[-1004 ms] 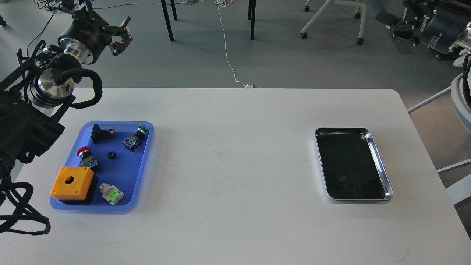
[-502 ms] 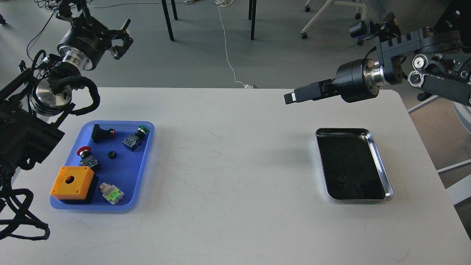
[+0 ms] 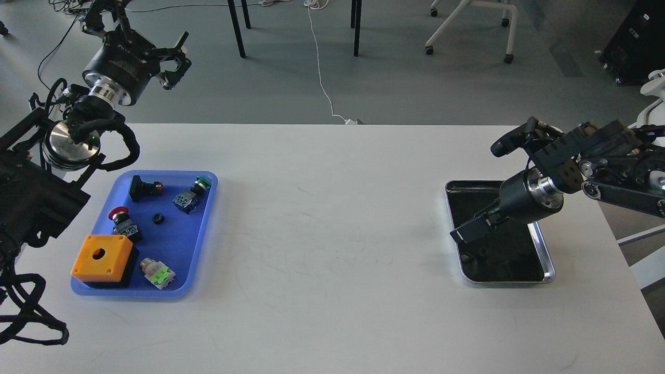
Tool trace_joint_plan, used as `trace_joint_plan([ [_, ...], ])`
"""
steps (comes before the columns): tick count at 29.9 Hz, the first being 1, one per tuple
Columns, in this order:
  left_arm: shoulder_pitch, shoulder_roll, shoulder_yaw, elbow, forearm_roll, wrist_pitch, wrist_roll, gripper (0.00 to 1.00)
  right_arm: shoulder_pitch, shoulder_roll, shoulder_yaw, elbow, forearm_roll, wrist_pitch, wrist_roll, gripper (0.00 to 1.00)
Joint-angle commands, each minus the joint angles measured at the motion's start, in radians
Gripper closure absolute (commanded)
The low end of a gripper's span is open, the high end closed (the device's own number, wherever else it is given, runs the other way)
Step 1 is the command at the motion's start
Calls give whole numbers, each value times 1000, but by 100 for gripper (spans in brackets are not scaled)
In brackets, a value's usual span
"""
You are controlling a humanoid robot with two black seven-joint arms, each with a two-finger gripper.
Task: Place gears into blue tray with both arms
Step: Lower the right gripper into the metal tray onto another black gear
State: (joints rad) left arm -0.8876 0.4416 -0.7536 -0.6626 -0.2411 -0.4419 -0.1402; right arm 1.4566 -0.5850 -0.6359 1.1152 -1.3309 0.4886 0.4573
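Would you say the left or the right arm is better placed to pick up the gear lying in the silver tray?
Right. The right gripper hangs over the silver tray, just above the gear; the left gripper is raised beyond the blue tray.

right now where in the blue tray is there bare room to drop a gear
The blue tray is barest along its right side, between the gear already in it and the right rim, below the green push-button. The left and bottom are crowded by the red push-button, orange box and light-green switch.
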Motion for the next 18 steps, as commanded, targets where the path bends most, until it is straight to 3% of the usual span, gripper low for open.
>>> trace_joint_plan([
  [1,9,5,0,0,2,-4,-1,2,-25,-6,-5,-11,-21,0,0,19],
  [7,16,2,5,0,3,-4,1,2,-104,19,-10,-113,-85,0,1,31],
  [18,21,5,3,0,6,-4,2,2,-124,50,-7,-126,-88,-5,1,38],
])
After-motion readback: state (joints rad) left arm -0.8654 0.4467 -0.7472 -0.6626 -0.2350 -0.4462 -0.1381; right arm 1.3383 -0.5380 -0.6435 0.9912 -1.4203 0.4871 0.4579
